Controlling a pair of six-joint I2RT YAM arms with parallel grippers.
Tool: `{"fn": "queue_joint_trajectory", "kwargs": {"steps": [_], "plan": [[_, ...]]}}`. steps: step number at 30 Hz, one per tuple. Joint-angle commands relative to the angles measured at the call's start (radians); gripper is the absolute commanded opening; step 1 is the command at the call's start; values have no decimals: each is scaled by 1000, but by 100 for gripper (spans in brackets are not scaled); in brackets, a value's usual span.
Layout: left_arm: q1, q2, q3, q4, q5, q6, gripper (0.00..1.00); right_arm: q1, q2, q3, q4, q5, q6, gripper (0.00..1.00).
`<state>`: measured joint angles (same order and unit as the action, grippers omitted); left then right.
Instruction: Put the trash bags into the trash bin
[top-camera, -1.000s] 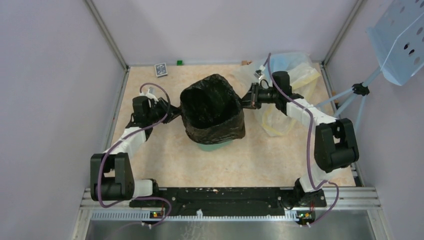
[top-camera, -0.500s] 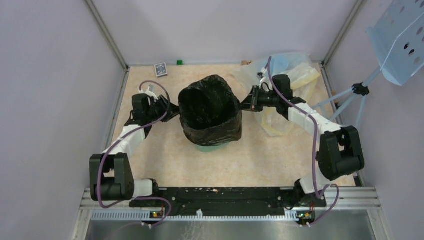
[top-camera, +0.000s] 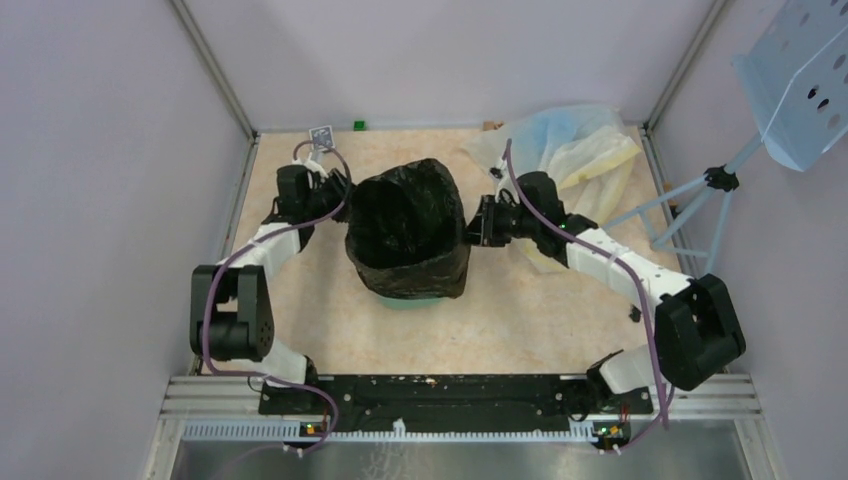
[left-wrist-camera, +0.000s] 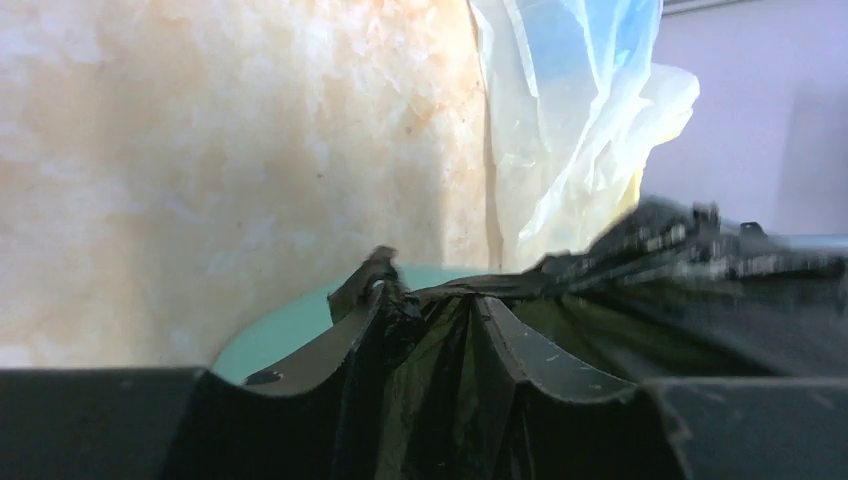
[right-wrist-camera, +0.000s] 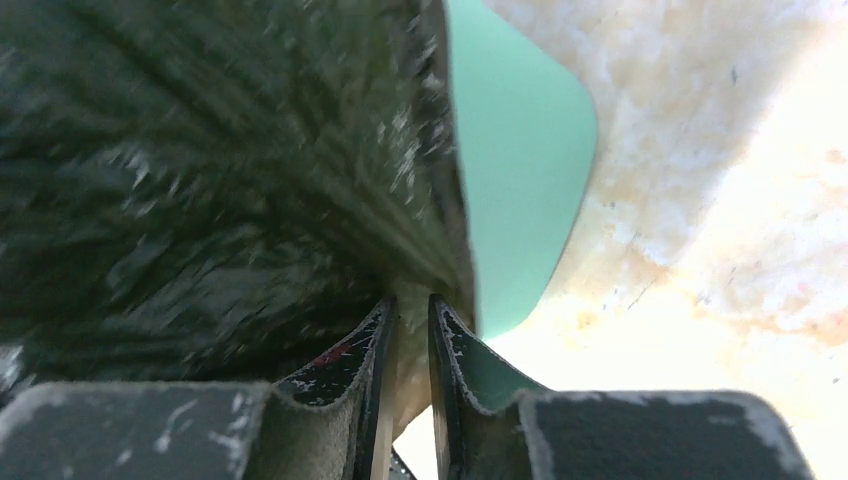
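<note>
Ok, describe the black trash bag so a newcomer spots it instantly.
At the middle of the tan table stands a mint-green trash bin. The black trash bag is draped open over its rim, hiding most of it. It is glossy, crinkly and opaque, unlike the pale translucent plastic heap at the far right corner.

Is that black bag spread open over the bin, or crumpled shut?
Spread open: the black bag gapes wide from above, draped over the green bin, with the left tool and right tool pinching opposite edges.
</note>
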<state>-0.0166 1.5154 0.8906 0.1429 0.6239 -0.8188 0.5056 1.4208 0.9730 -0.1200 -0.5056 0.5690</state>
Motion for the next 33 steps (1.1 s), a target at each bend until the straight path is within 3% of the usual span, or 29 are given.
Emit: {"fn": "queue_joint_trajectory", "kwargs": {"steps": [1, 6, 9, 11, 13, 18, 22, 28, 33], "plan": [[-39, 84, 131, 96, 27, -46, 41, 77, -111, -77, 43, 119, 33, 18], [-83, 222, 287, 111, 7, -70, 40, 132, -202, -173, 106, 140, 63, 18], [-118, 313, 387, 114, 16, -71, 40, 141, -216, -141, 4, 205, 13, 19], [-118, 354, 441, 110, 40, -62, 41, 110, -239, -124, -62, 255, -22, 20], [-107, 352, 453, 86, 27, -27, 43, 23, -282, -139, -56, 189, -23, 25], [-49, 272, 436, 2, -1, 67, 55, -170, -308, -162, 55, -27, 28, 38], [-8, 173, 403, -87, 0, 108, 63, -177, -249, -113, 152, -132, 62, 50], [10, -28, 278, -211, -75, 148, 74, -177, -154, -102, 328, -227, 197, 55], [82, -197, 169, -302, -123, 178, 86, -177, -96, -123, 347, -266, 241, 56]]}}
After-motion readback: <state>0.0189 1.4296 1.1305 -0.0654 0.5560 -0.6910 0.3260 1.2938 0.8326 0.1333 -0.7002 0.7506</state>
